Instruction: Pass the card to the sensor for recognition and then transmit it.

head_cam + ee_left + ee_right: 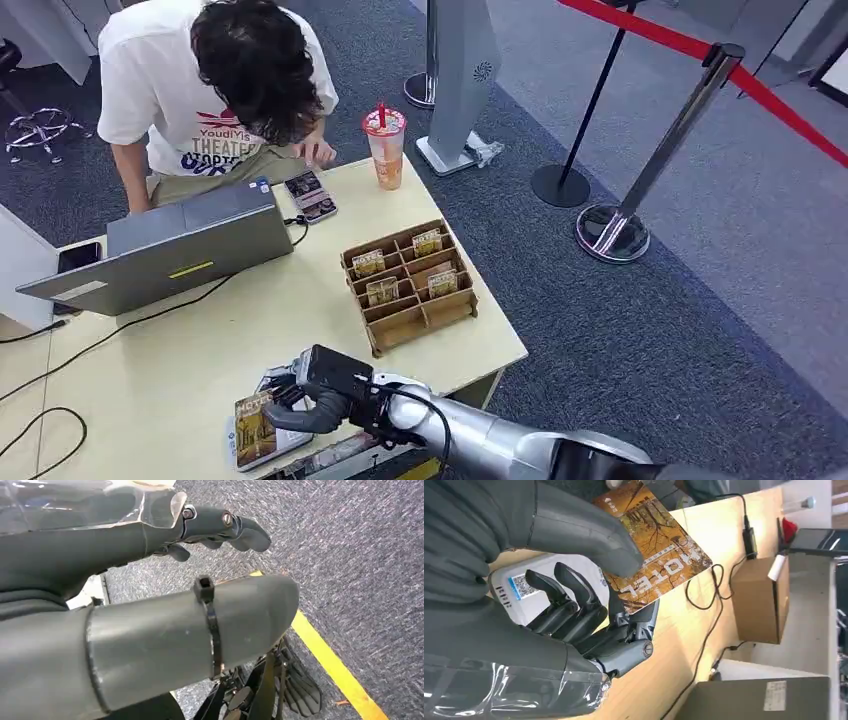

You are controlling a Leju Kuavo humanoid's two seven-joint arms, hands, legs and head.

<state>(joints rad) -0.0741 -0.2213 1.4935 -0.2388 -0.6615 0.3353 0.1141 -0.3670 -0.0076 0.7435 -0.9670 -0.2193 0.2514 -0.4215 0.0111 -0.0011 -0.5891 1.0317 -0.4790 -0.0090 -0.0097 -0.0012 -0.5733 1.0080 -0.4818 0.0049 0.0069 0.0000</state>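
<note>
R hand (318, 398) is at the near edge of the bench (200, 350), w/ the card (254, 428) pinched betw thumb and the dark fingers (574, 607). In the R wrist view the thick grey thumb lies across the card's printed face and the fingers curl up under its lower edge, so the card (659, 560) sticks out past the fingertips, tilted; it's an orange-brown autumn-tree print w/ "HOTEL" on it. Card is held right over the sensor (531, 592), a flat white/grey pad w/ a blue QR-type sticker, lying on the bench near edge, left of the hand in the head view. Can't tell if card touches the sensor or hangs just above it.

L hand (220, 527) is in its own wrist view, over grey carpet and a yellow floor stripe, holding nothing; fingers loosely curled in at the tips, thumb apart from them.

Mid-bench, far right of the hand: brown cardboard tray (412, 285) w/ compartments, several holding upright cards. Far left: grey laptop (170, 255) w/ cables trailing across the bench. A person (215, 85) in a white tee leans over the far edge, hand near a small device (310, 195). Iced drink cup (386, 145) w/ red straw at the far right corner. Stanchions w/ red belt (700, 50) on the carpet to the right.
</note>
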